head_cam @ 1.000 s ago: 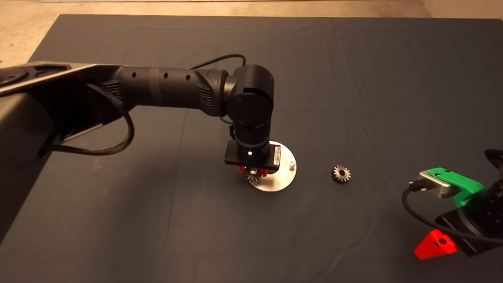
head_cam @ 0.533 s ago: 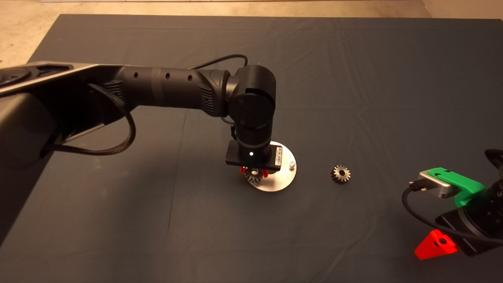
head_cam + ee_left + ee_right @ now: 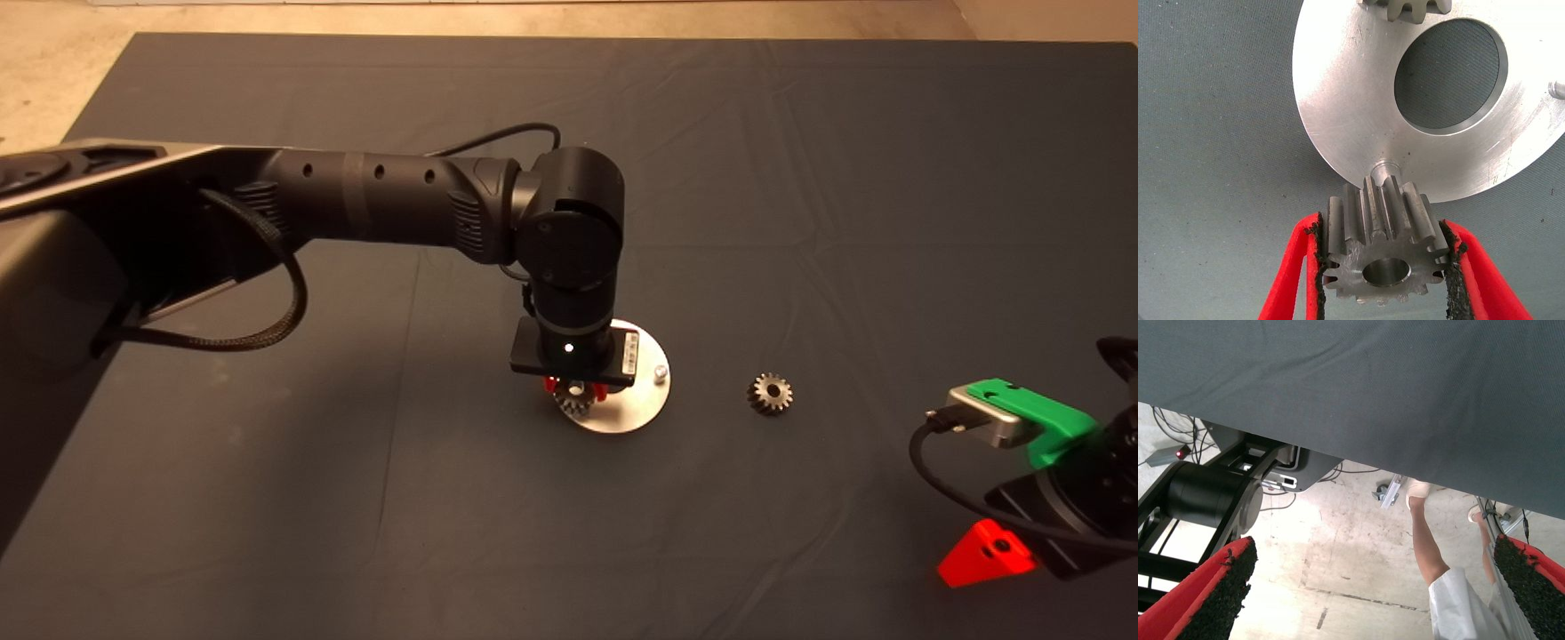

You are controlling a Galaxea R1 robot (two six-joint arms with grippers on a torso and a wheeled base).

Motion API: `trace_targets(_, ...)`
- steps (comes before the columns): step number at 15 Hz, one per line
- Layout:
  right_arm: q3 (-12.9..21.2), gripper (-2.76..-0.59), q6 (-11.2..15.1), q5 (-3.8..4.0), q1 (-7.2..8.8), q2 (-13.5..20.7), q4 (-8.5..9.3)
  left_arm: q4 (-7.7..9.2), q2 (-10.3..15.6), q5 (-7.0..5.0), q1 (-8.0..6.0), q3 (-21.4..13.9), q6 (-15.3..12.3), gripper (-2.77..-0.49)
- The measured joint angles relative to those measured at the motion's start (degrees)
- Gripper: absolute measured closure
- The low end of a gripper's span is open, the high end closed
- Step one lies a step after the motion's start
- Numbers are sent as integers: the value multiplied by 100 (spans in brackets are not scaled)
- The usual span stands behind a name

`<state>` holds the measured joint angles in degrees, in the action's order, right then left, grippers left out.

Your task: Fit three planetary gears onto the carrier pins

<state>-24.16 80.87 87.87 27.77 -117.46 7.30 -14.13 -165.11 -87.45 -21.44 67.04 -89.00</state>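
Gripping a planetary gear (image 3: pixel 1383 248), the left gripper (image 3: pixel 1383 267) must centre its bore squarely over the carrier pin (image 3: pixel 1383 165) before lowering.

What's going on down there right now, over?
Left gripper clamps gear over carrier pin. One gear mounted, one loose. Right gripper parked, open.

Dark grey mat (image 3: pixel 800 178) across the whole table, creased in long shallow folds, under warm, dim light. Beyond its far edge and far left corner, a strip of pale beige floor (image 3: pixel 53 80). From the right wrist view, past the mat's edge: pale concrete floor (image 3: pixel 1338 573), scuffed and stained, brightly lit; loose cables (image 3: pixel 1178 430); a black cylindrical base (image 3: pixel 1211 497) on a dark frame; a small caster (image 3: pixel 1386 495); a person's bare legs (image 3: pixel 1428 547) in light shoes.
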Motion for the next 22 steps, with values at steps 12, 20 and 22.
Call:
trace_targets(12,0,-265,0,-2,1,1,0,-1,-74,0,113,5,-16,-82)
trace_targets(20,0,-264,0,-2,1,1,0,-54,-96,0,113,13,-16,-81)
trace_targets(22,0,-265,0,-2,1,4,0,-65,-127,0,115,63,-16,-81)
